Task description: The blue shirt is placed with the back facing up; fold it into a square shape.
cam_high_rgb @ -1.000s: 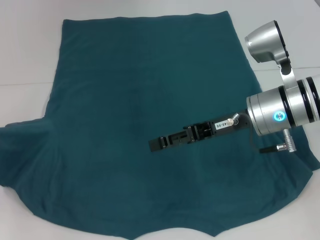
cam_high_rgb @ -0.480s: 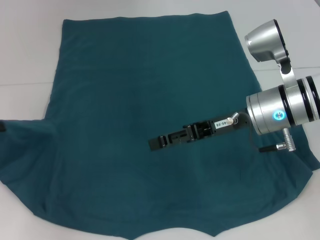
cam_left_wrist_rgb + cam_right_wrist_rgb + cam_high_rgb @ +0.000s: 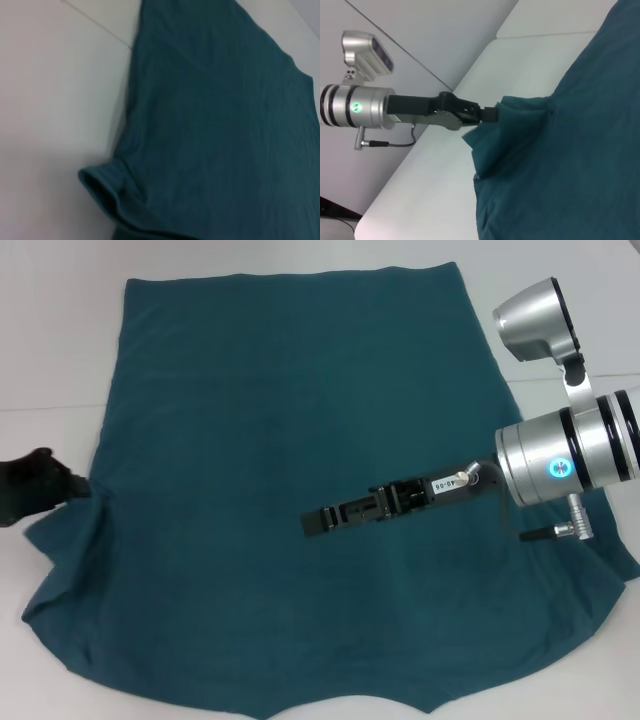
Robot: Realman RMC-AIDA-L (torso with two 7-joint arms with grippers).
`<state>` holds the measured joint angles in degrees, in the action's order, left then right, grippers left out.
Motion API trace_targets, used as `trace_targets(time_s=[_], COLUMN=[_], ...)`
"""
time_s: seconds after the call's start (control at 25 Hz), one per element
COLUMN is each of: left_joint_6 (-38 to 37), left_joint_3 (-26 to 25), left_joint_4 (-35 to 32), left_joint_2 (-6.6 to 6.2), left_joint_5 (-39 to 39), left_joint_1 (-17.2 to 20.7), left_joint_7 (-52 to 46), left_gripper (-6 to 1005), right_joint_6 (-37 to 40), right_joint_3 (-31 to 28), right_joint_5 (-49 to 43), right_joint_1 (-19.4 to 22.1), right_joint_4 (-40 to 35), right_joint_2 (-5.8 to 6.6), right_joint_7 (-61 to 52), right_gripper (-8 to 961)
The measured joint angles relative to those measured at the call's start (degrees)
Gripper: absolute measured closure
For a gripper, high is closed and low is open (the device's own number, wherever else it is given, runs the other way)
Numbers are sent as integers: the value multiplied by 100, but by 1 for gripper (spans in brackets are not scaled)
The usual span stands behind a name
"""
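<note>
a second ago the shirt's (image 3: 280, 420) sleeve (image 3: 60, 540) on my left side lies spread flat out to the edge of the head view, with no pincer showing there. now my left pincer (image 3: 40, 487) has come in at that edge and the sleeve is gathered up against its tip, the cloth just below it drawn in and creased. i judge that the first fold, sleeve over body, has begun.

the rest of the shirt lies flat on the white table (image 3: 60, 340), plain side up, stretching away from my left pincer toward my right one. my right pincer (image 3: 320, 522) hovers low over the middle of the shirt, well apart from the left. whether it is spread or pressed together i cannot tell.

the head view shows my left pincer only as a dark shape. the right wrist view shows it from across the shirt: it is pinching the sleeve edge, with the cloth peaked up off the table at its tip. the left wrist view shows none of my own pincer, only the rolled sleeve hem and the shirt's side edge running away from it.
</note>
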<state>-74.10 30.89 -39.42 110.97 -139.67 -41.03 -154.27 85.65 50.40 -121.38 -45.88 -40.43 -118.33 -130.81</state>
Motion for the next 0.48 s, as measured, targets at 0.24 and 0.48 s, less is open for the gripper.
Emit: trace_targets(time_s=[0.24, 0.48], left_joint_6=[293, 492], left_joint_3=[322, 524], left_joint_4=[91, 289], left_joint_2=[173, 200], left_joint_5=[-1, -1], left_joint_1=[-199, -412], left_joint_7=[-173, -253], left_gripper=[998, 998], right_joint_6=[-27, -56], right_joint_3=[-24, -96], right_joint_5=[0, 6], right_joint_1=[13, 34], right_joint_4=[18, 19], right_joint_2=[3, 3], right_joint_7=[18, 38], right_gripper=[58, 59])
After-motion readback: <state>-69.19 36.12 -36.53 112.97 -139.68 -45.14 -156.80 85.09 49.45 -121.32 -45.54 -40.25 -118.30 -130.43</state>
